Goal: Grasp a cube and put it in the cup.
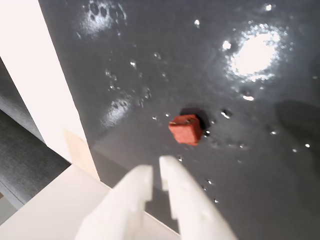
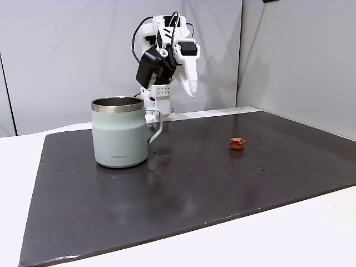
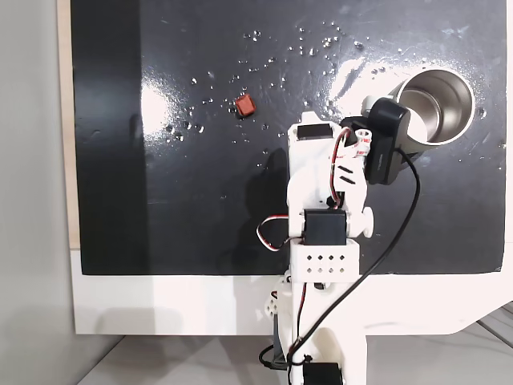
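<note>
The cube (image 1: 186,129), a small reddish-brown block, lies on the dark glossy mat (image 2: 194,183) that covers most of the white table (image 2: 311,233). In a fixed view (image 2: 237,144) from the front it sits right of the middle of the mat, well apart from the cup (image 2: 120,133), which stands upright toward the left with its handle turned right and small dark lettering near its base. In a fixed view (image 3: 245,105) from above the cube lies a little left of the middle of the mat, while the cup (image 3: 437,104) is at the far right, its steel inside showing.

The white arm (image 2: 167,55) rises at the far edge of the table, folded and raised high above the mat. The gripper (image 1: 155,172) hangs in the air, touching nothing; in the wrist view its two white fingers (image 1: 132,192) come up from the bottom edge with only a narrow gap between the tips, nearly together, and they hold nothing. The cube lies just beyond and slightly right of those tips in that view, clear of them. Bright glare patches and small specks mark the mat around it.
</note>
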You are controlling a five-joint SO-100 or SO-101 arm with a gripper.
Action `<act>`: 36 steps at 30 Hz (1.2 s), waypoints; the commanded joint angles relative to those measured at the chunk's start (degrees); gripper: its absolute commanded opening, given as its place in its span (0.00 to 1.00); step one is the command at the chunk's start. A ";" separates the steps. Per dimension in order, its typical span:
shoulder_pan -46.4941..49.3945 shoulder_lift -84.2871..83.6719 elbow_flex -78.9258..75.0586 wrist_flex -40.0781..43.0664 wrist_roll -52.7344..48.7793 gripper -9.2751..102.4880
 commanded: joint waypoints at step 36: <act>-10.99 -56.34 -64.51 27.69 -1.76 0.08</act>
